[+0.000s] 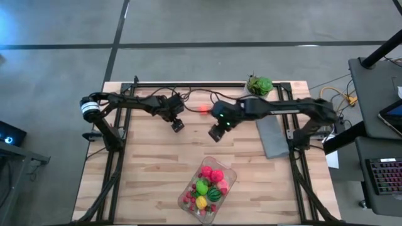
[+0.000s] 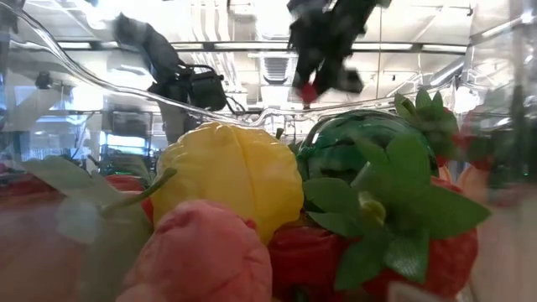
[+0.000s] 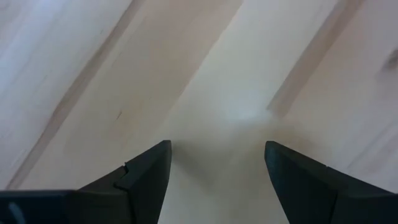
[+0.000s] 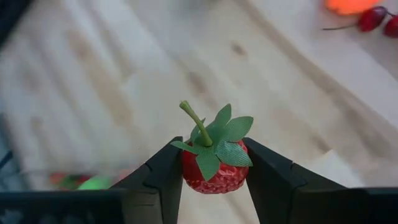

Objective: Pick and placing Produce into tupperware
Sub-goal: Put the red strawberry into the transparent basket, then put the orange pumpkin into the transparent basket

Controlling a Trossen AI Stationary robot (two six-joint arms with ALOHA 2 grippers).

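**Right gripper's got a strawberry**

Right gripper (image 4: 213,163) is clamped on a red strawberry (image 4: 214,167), green leaf cap and stem pointing up, lifted off the wooden table (image 1: 144,182) around the middle. Left gripper (image 3: 216,177) hangs over bare wood at the back left, fingers spread, nothing in them. The tupperware (image 1: 206,191) sits near the front edge, already holding pink, green, yellow and red produce (image 1: 210,184). More red bits (image 4: 378,18) lie farther back.

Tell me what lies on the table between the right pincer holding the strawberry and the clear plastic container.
Bare wood only, in the high view: nothing lies between the right pincer, shut on the red strawberry, and the clear rectangular container.
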